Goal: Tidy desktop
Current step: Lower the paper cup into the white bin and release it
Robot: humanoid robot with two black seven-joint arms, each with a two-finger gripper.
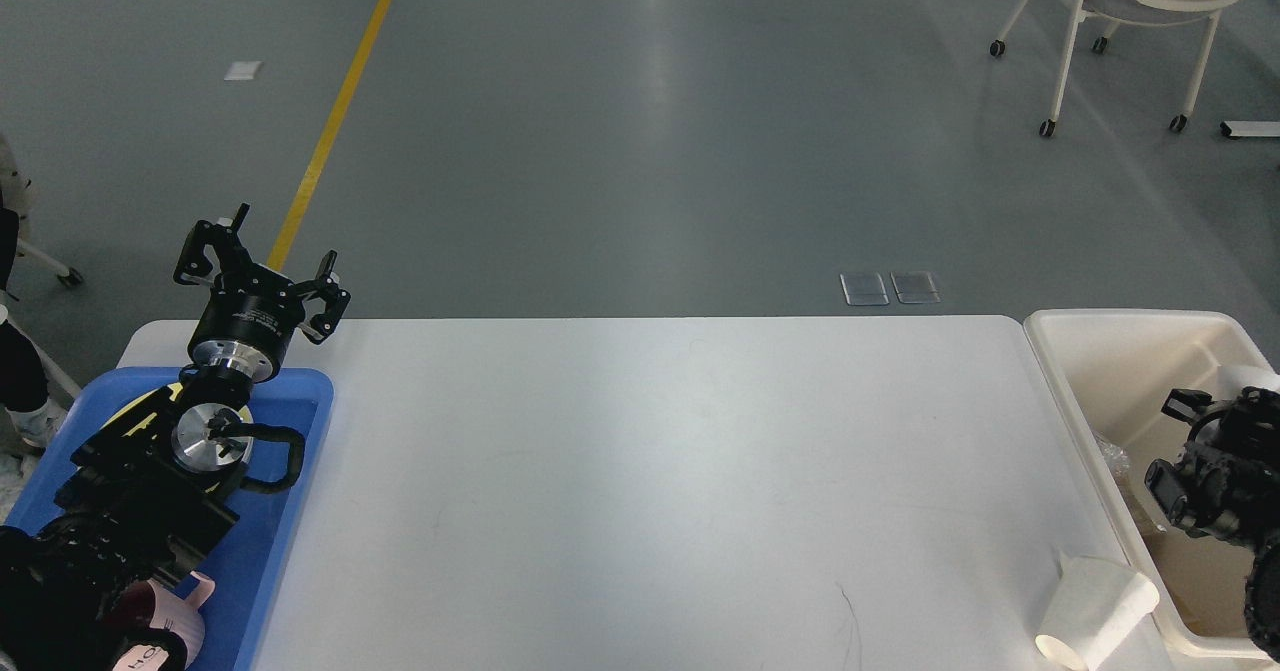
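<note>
- Across most of the head view, the desktop (650, 471) spreads as a wide white surface with rounded corners, its middle bare.
- At the left edge of the desktop sits a blue tray (300, 451), and the left arm rises over it.
- The left gripper (262, 263) stands above the tray's far end, past the far edge of the desktop in the view; its two fingers are spread well apart and nothing is between them.
- In the tray's near corner lies a pink cup (175, 626), partly covered by the arm.
- A yellow thing shows just under the arm at the tray's far end; what it is cannot be told.
- At the right edge of the desktop stands a cream-white bin (1100, 336).
- The right gripper (1200, 451) hangs over the bin, dark and seen end-on, so whether its jaws are open or closed cannot be told.
- A white paper cup (1095, 611) lies on its side on the desktop, just beside the bin's near left wall.
</note>
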